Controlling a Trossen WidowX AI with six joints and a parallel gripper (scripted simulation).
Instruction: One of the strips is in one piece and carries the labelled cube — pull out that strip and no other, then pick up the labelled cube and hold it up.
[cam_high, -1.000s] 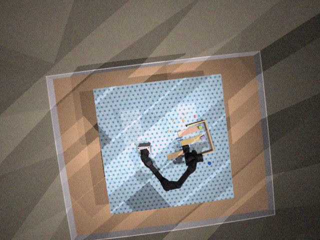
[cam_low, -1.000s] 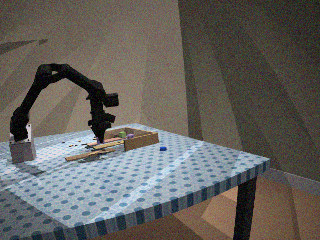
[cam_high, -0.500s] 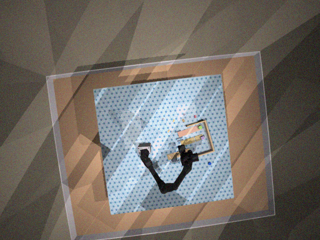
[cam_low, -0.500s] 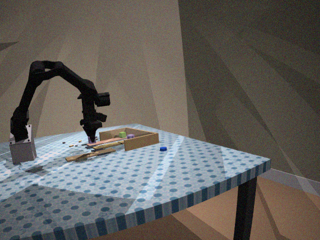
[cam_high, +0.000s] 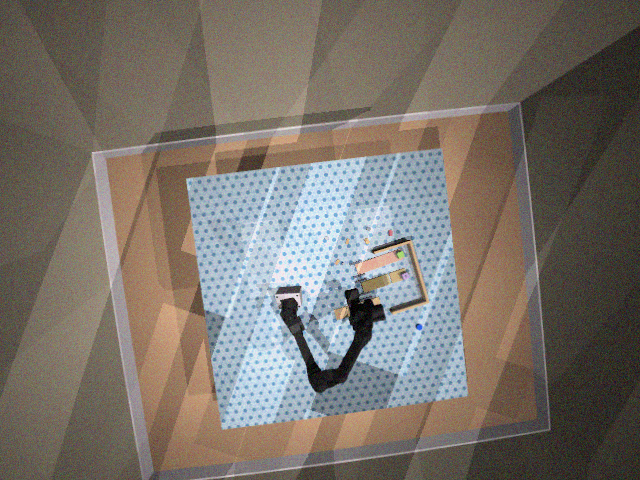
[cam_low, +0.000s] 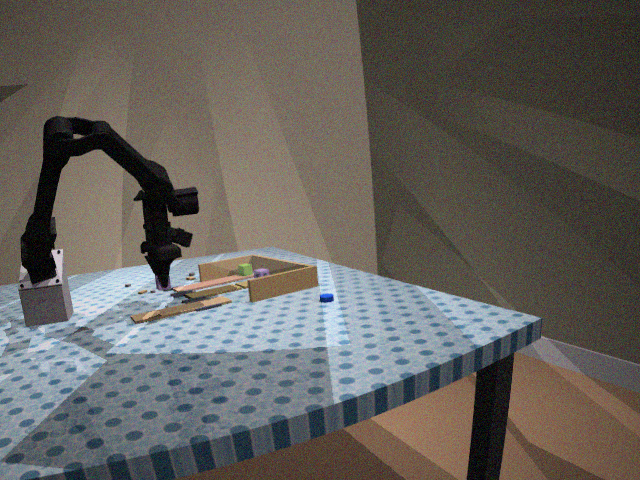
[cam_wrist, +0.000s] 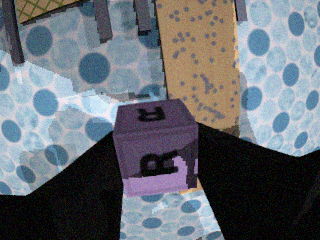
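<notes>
My gripper (cam_low: 163, 285) (cam_wrist: 153, 134) is shut on the labelled cube, a purple cube (cam_wrist: 145, 162) with a black R on its faces. It holds the cube above the table, over the speckled tan strip (cam_high: 341, 313) (cam_low: 175, 311) (cam_wrist: 200, 50). That strip lies outside the wooden enclosure, partly hidden by the arm in the top view. A salmon strip (cam_high: 374, 263) (cam_low: 214, 283) has a green cube (cam_high: 400, 254) (cam_low: 245, 269) at its far end. An olive cross-hatched strip (cam_high: 374, 283) (cam_low: 209, 292) (cam_wrist: 45, 9) has another purple cube (cam_high: 404, 276) (cam_low: 261, 272) at its far end.
A three-sided wooden enclosure (cam_high: 419, 273) (cam_low: 284, 285) surrounds the far ends of the salmon and olive strips. A blue disc (cam_high: 419, 327) (cam_low: 326, 297) lies outside it. A small red piece (cam_high: 390, 233) and several tiny bits lie beyond the salmon strip. Thin dark rails stand near the strips.
</notes>
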